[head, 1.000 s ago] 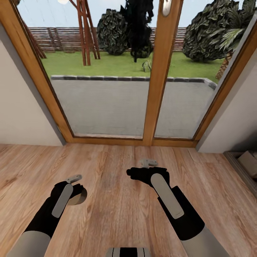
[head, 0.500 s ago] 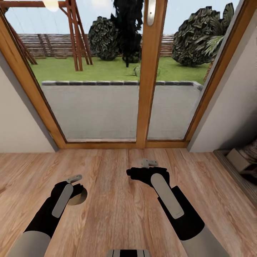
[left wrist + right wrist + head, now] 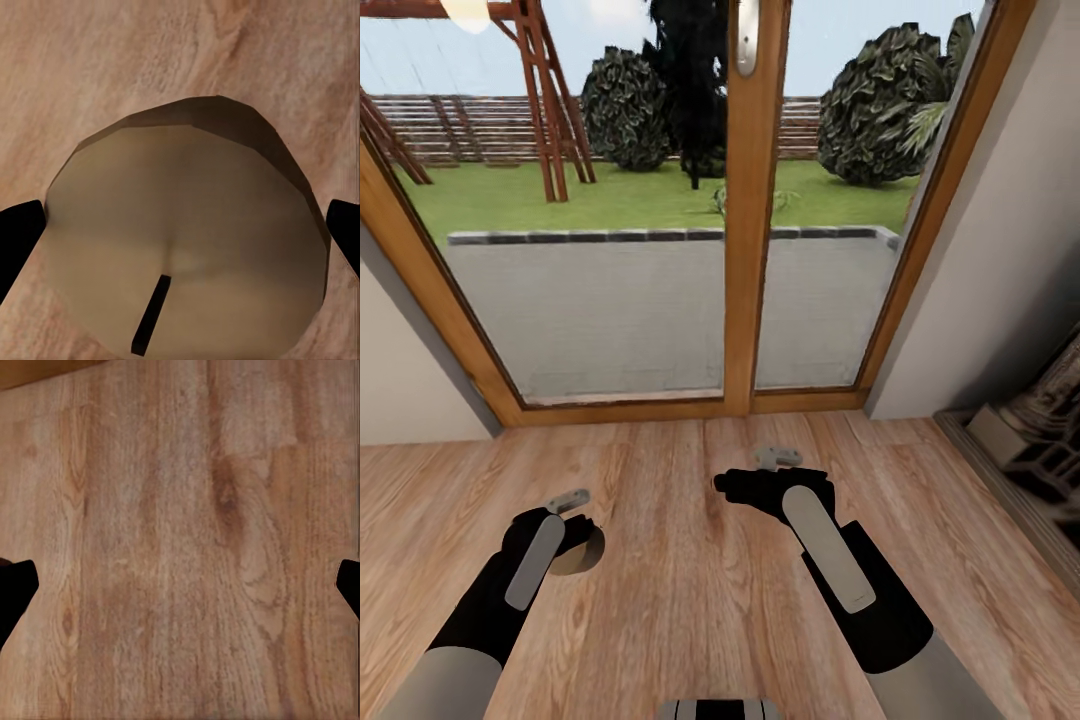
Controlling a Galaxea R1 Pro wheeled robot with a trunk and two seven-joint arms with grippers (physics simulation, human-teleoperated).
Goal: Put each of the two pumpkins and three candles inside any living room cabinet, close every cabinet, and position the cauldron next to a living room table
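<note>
I hold a candle (image 3: pixel 184 240) clamped in my left gripper (image 3: pixel 575 520): in the left wrist view the brown stub with its dark wick sits squarely between my two black fingers (image 3: pixel 19 240), and in the head view it shows as a tan disc at lower left of the frame, just beyond my left wrist. My right gripper (image 3: pixel 755 478), at lower centre, is spread and carries nothing; between its fingertips the right wrist view has just bare plank floor (image 3: pixel 180 547).

Ahead of me, across the upper half of the head view, stands a wood-framed glass door (image 3: pixel 745 250) with a garden behind it. The cabinet is not before me, so I judge this to be the carrying leg of the job: one candle in hand, on its way to a cabinet. At the right edge of the frame something dark and patterned (image 3: pixel 1050 440) stands on the floor by the wall; I cannot tell what it is.

To do this leg well, I would keep the left grip firm and the arm tucked low, so the candle does not slip while the base turns. I would leave the right hand free for opening a cabinet, and watch that right-edge object when swinging round.
</note>
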